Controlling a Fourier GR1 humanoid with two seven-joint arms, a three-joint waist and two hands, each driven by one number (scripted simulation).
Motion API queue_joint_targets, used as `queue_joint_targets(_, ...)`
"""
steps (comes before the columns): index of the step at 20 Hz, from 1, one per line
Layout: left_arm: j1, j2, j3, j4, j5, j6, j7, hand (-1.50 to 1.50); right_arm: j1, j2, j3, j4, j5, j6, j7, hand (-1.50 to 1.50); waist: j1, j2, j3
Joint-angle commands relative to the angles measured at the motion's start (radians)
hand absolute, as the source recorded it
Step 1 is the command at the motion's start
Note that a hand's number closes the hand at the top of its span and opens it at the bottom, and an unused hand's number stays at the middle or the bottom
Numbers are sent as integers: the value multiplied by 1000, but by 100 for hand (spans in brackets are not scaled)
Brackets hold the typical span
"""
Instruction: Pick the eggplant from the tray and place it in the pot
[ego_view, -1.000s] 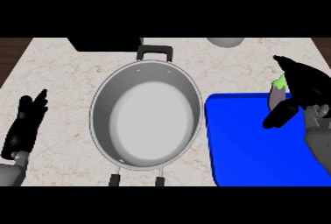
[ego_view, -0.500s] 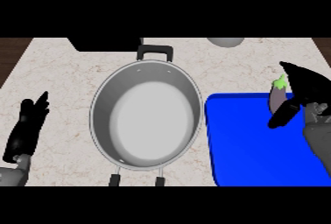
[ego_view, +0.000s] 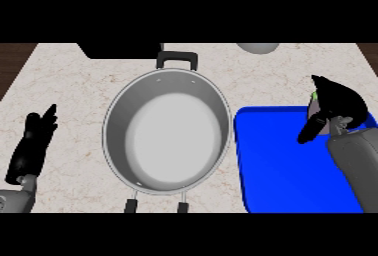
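Head view, looking down on a counter (ego_view: 74, 80). My right hand (ego_view: 336, 107) hangs above the blue tray's (ego_view: 280, 165) far edge, fingers curled round the eggplant (ego_view: 315, 98) — only a green and purple sliver of it shows. The pot (ego_view: 167, 132) sits well to the left, nothing in it. My left hand (ego_view: 33, 145) rests with straight fingers at the left edge. I judge the eggplant light, smooth, a bit slippery — best held round its thick middle.

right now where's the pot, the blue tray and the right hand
pot (ego_view: 168, 135), head view, on its pale inner floor
blue tray (ego_view: 280, 165), head view, on its bare blue floor
right hand (ego_view: 336, 102), head view, on the back of the hand above the curled fingers
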Motion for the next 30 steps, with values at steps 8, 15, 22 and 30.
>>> queue_joint_targets(8, 49, -16, 89, -44, -34, -84, 14, 0, -19, 59, -62, 127, 101, 16, -31, -150, 2, 0, 0)
queue_joint_targets(15, 35, -54, 130, -25, -51, -119, -1, 0, 23, 52, -110, 196, 136, -29, -138, -150, 0, 0, 0)
queue_joint_targets(22, -42, -114, 128, 61, -128, -108, -18, 0, -70, 67, -172, 357, 165, -72, -203, -150, 0, 1, 0)
queue_joint_targets(30, 2, -139, 133, -69, -178, -111, 62, 0, -31, 154, -161, 389, 211, -125, -181, -150, 1, 0, 0)
